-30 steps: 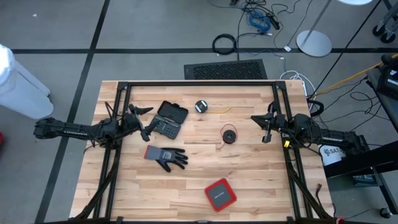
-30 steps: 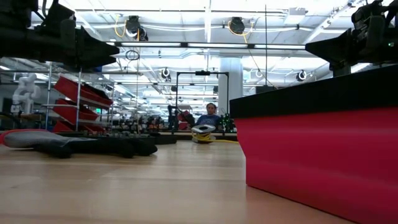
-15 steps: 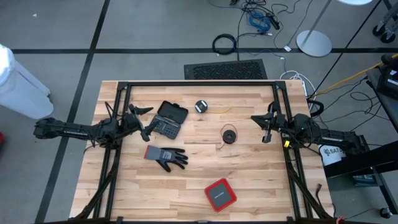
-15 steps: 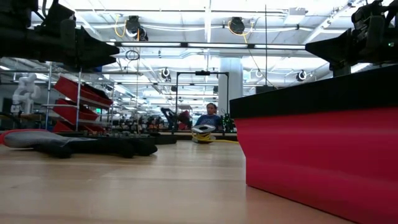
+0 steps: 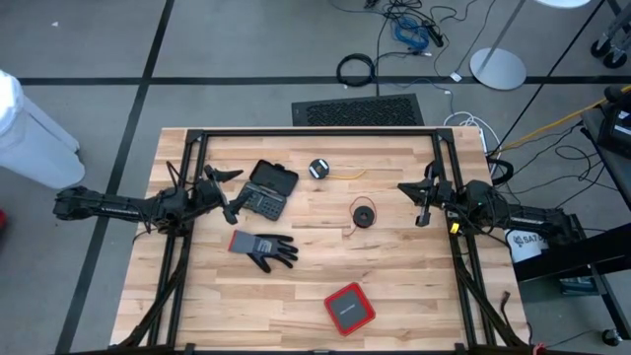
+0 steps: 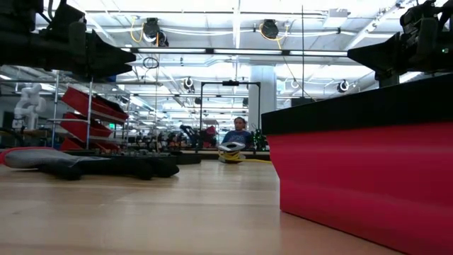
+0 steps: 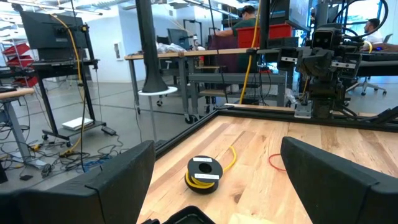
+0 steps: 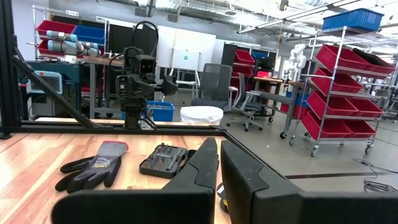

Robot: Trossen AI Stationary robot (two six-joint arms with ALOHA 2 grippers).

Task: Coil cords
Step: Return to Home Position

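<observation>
The yellow cord (image 5: 318, 169) lies wound in a small coil on the far middle of the table, with a loose yellow tail (image 5: 353, 176) trailing toward the right; it also shows in the left wrist view as a yellow coil (image 7: 204, 174). The red cord (image 5: 364, 213) lies coiled nearer the centre, and a red loop (image 7: 276, 163) of it shows past my left finger. My left gripper (image 5: 232, 193) hovers open at the table's left. My right gripper (image 5: 420, 205) hovers shut at the right, its fingers (image 8: 211, 163) together. Neither is near a cord.
A grey glove (image 5: 264, 248) lies left of centre and an open bit case (image 5: 271, 189) beyond it. A red box (image 5: 349, 308) stands near the front edge and fills the low view's right (image 6: 361, 170). A black frame (image 5: 315, 133) edges the table.
</observation>
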